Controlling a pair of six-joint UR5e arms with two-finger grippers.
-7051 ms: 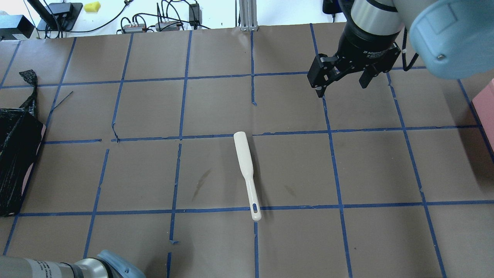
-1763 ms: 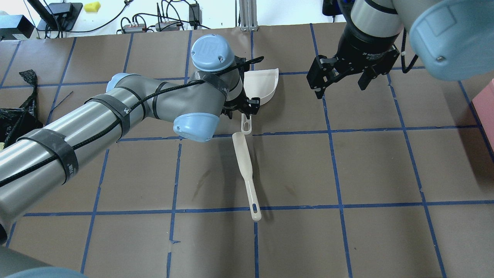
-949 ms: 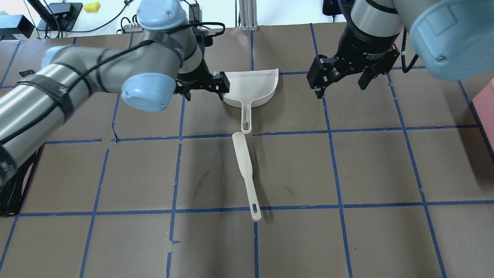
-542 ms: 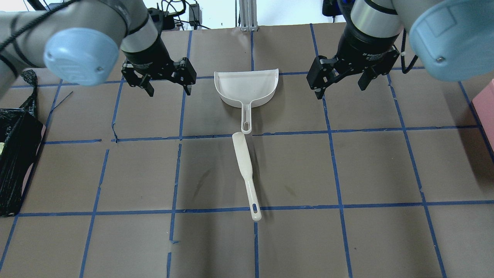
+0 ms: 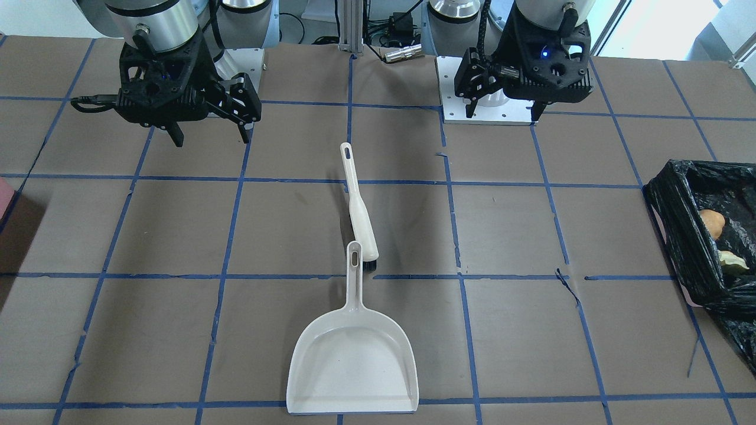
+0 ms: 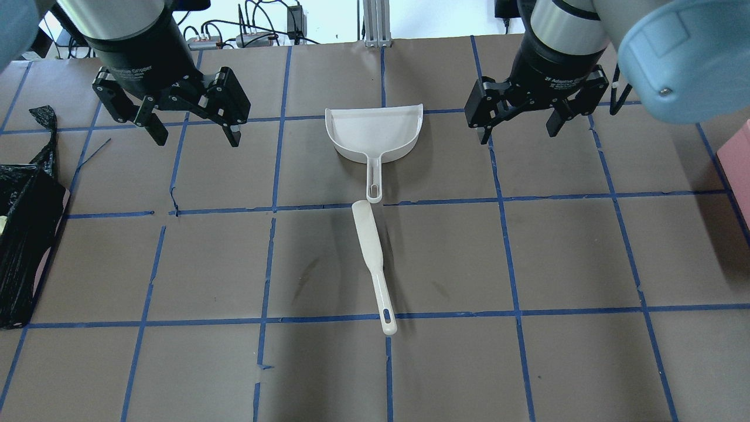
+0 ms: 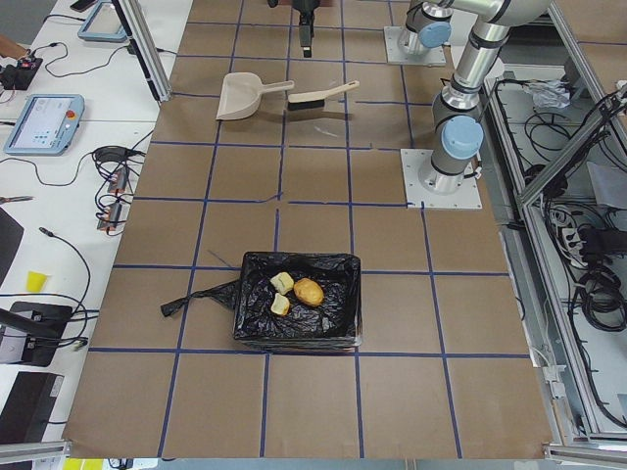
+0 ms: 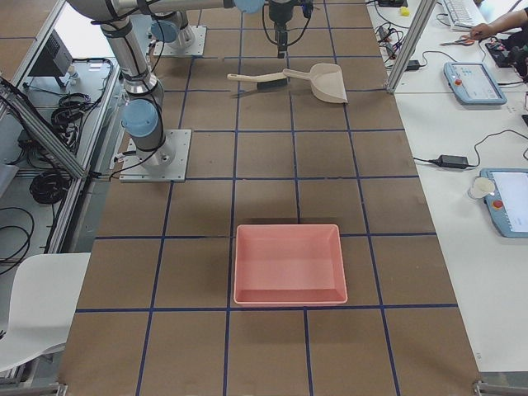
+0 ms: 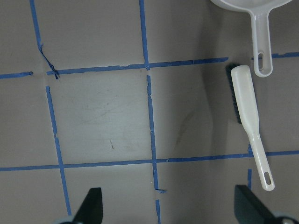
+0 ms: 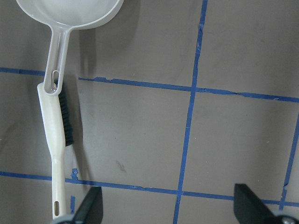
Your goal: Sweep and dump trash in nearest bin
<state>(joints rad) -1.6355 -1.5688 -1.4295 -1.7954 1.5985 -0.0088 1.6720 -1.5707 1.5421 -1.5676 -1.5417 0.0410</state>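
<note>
A white dustpan (image 6: 375, 132) lies flat on the table's far middle, its handle towards the robot. It also shows in the front view (image 5: 353, 366). A white brush (image 6: 370, 246) with black bristles lies just past the handle's end (image 5: 360, 212). My left gripper (image 6: 196, 139) hangs open and empty above the table, left of the dustpan (image 5: 505, 113). My right gripper (image 6: 518, 133) hangs open and empty to the dustpan's right (image 5: 211, 140). The black-bagged bin (image 7: 255, 294) stands at the table's left end with yellowish food scraps in it (image 5: 679, 236).
A pinkish-red tray (image 8: 289, 264) sits at the table's right end (image 6: 739, 158). Brown paper with blue tape lines covers the table. Cables and power supplies lie beyond the far edge. The left wrist view shows the brush (image 9: 247, 112) and the dustpan handle (image 9: 261, 42).
My left arm brought the dustpan in, set it down by the brush and let go. It then drew away to the left with its gripper open. My right gripper has hardly moved.
</note>
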